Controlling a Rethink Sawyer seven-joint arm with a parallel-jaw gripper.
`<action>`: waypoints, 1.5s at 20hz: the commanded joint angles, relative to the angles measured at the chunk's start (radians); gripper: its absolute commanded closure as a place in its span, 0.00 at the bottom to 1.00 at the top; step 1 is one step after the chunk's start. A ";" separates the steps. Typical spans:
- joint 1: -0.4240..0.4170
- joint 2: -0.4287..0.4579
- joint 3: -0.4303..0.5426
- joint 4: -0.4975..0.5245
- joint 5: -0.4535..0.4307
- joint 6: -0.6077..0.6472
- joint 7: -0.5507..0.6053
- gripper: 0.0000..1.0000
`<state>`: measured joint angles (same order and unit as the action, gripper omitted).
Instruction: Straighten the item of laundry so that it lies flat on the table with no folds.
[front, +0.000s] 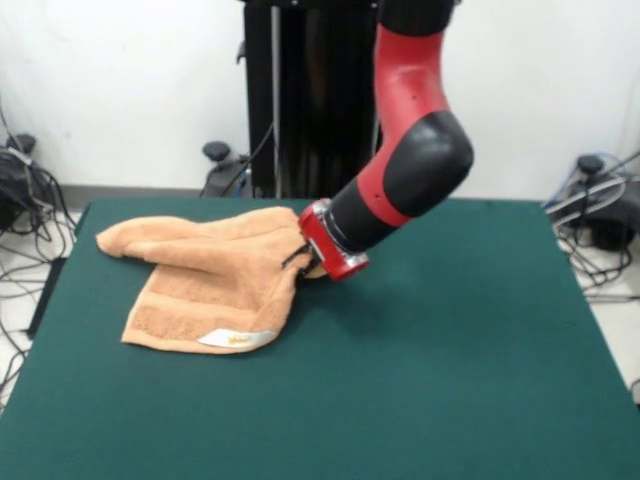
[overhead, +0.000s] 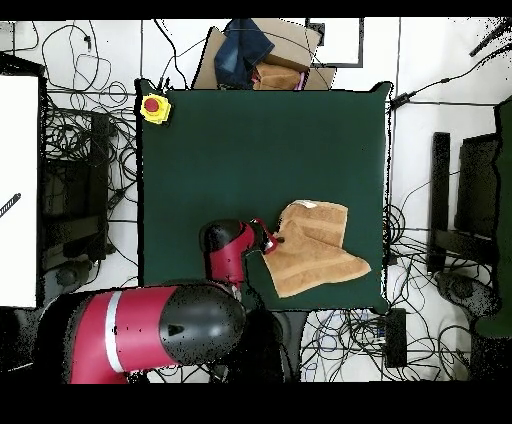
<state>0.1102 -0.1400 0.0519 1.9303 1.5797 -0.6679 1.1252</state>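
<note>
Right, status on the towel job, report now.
Gripper low at the towel's edge, fingers visible. Towel folded over itself on the table, white label showing, not flat. Nothing in the way.

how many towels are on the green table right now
1. The towel lies folded toward one side of the table, with the claw at its edge. Nothing shows another beneath it, though folds could hide something.

table (front: 450, 350): dark green cover | on it: folded peach towel (front: 200, 275), yellow box with red button (overhead: 154, 108)
</note>
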 joint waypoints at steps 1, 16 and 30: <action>-0.035 -0.053 0.225 -0.110 0.125 -0.034 0.015 1.00; -0.093 -0.094 0.335 -0.121 0.175 -0.098 -0.020 1.00; -0.113 -0.010 0.297 -0.028 0.137 -0.163 -0.113 1.00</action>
<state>0.0037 -0.2239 0.3012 1.9005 1.6981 -0.7698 1.1252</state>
